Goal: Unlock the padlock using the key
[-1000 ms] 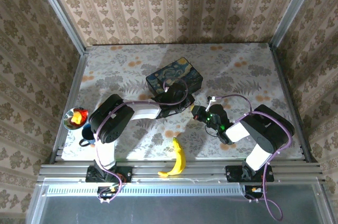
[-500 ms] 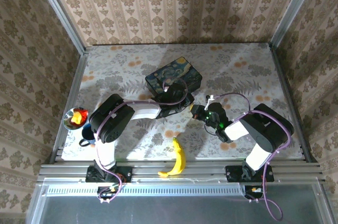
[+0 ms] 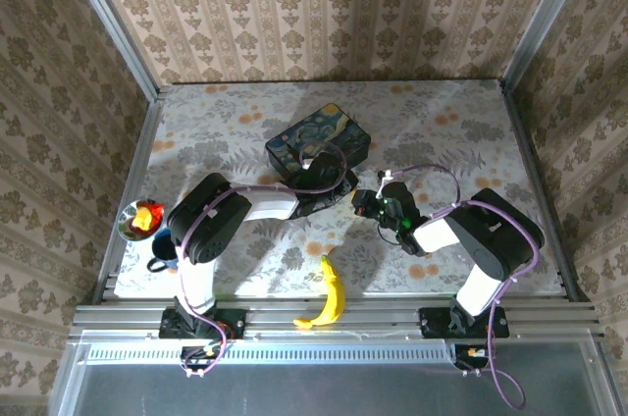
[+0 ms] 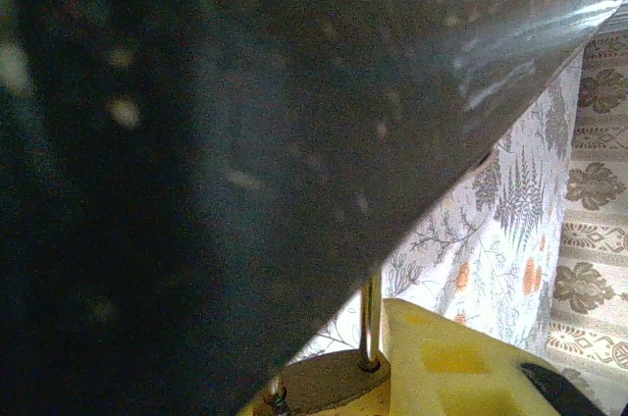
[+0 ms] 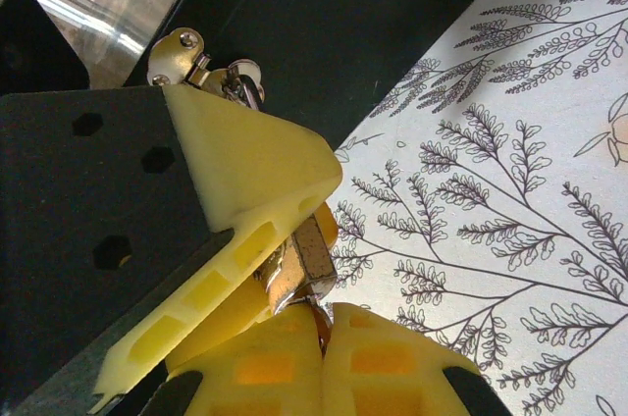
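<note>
Just beside the box point(image 3: 319, 144), the left tool point(image 3: 343, 190) is holding the padlock point(image 5: 302, 261) in a narrow grip while the right tool point(image 5: 322, 339), clamped tight on the key point(image 5: 319, 318), seems to be feeding it into that padlock, needing a twist next.

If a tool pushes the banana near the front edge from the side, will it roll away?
The banana is curved and lies flat on its side, so it would probably slide or pivot rather than roll. Its skin looks smooth, so a pinch at the thin stem end might slip. It looks whole and would likely lift in one stiff piece.
</note>
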You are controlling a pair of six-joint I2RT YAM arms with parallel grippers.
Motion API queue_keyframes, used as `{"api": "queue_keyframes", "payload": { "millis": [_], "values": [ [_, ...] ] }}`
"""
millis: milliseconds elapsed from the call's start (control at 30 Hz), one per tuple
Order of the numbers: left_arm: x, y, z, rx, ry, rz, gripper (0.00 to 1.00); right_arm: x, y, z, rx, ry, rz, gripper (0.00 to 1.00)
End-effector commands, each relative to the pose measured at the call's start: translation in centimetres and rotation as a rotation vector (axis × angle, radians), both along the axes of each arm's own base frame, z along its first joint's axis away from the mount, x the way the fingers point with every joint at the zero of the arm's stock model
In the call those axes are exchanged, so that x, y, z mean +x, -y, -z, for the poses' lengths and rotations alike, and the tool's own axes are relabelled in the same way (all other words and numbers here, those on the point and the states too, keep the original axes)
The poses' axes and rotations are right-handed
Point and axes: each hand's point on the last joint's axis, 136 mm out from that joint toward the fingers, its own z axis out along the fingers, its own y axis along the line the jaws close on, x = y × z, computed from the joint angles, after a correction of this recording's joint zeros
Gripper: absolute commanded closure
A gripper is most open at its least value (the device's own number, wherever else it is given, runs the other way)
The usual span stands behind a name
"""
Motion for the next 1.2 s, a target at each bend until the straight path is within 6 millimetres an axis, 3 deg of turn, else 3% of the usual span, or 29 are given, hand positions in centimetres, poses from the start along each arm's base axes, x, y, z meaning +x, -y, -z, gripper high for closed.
{"api": "queue_keyframes", "payload": {
  "millis": [0,300,733,1167],
  "values": [
    [-4.7,3.2,-0.2,-0.078,-0.118,0.173,1.00,2.3,-0.1,-1.9,-0.004,0.059,0.023,1.00],
    [-4.8,3.2,-0.5,-0.079,-0.113,0.175,1.00,2.8,-0.9,-1.8,-0.009,0.017,-0.020,0.96],
    [-3.3,1.1,0.4,-0.014,-0.086,0.104,1.00,0.8,0.7,-1.5,-0.039,-0.022,-0.007,0.63],
    [-3.2,0.6,1.5,-0.010,-0.104,0.082,1.00,-3.5,3.4,-4.9,-0.042,0.008,0.009,0.63]
  ]
}}
